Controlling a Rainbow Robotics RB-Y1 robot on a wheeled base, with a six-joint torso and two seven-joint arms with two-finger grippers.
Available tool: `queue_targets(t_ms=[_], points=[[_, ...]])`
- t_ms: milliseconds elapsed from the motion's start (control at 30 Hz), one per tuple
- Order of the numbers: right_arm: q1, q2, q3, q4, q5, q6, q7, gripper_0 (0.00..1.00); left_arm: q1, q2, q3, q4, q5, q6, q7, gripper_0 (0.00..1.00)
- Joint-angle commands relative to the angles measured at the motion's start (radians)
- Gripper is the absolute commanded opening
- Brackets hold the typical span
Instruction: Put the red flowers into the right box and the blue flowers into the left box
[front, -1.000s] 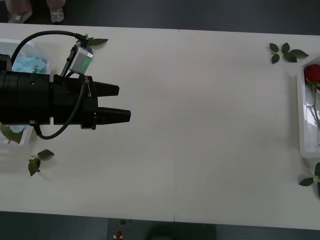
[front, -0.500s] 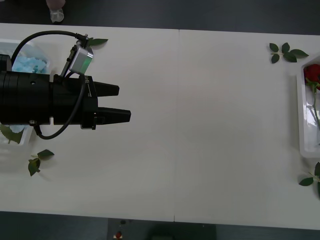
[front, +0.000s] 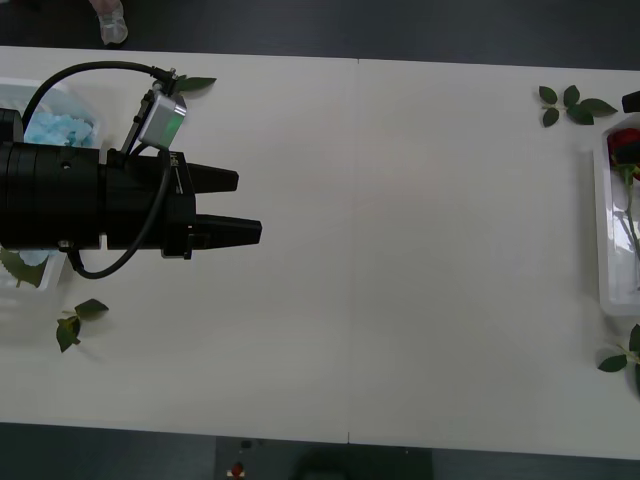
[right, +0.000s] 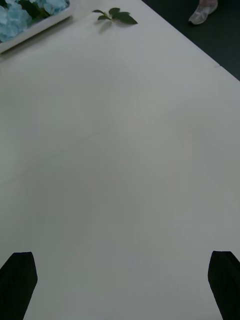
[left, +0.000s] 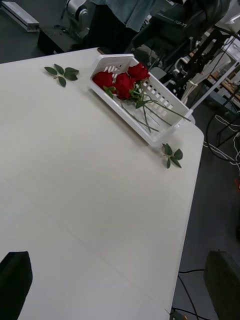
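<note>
Red flowers (front: 625, 146) lie in the right box (front: 603, 230) at the table's right edge. In the left wrist view the red flowers (left: 120, 82) form a bunch at one end of the right box (left: 167, 97). Blue flowers (front: 60, 128) sit in the left box (front: 12, 90), partly hidden under my left arm. From the right wrist view, the blue flowers (right: 20, 12) and the left box (right: 35, 29) are far across the table. My left gripper (front: 248, 206) hovers open over bare table, right of the left box, and is also seen at its own wrist (left: 117, 280). My right gripper (right: 120, 280) is open above bare table.
Loose green leaf sprigs lie on the white table: one (front: 575, 105) behind the right box, one (front: 622, 360) in front of it, one (front: 195, 84) by the left arm's cable, one (front: 75, 322) near the left front. A small black part (front: 632, 100) shows at the right edge.
A small black part has come into the front view at the right edge, just behind the right box. The left arm and the flowers have not moved.
</note>
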Motion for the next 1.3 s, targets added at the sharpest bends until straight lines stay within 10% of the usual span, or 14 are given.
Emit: queue_targets(t_ms=[33, 1300], points=[[-0.021, -0.013, -0.016, -0.029, -0.061, 0.025, -0.012, 1.0, 0.01, 0.013, -0.003, -0.023, 0.0, -0.009, -0.025, 1.0], [0.217, 0.077, -0.01, -0.525, -0.276, 0.003, -0.012, 1.0, 0.01, 0.013, -0.003, -0.023, 0.0, -0.009, -0.025, 1.0]])
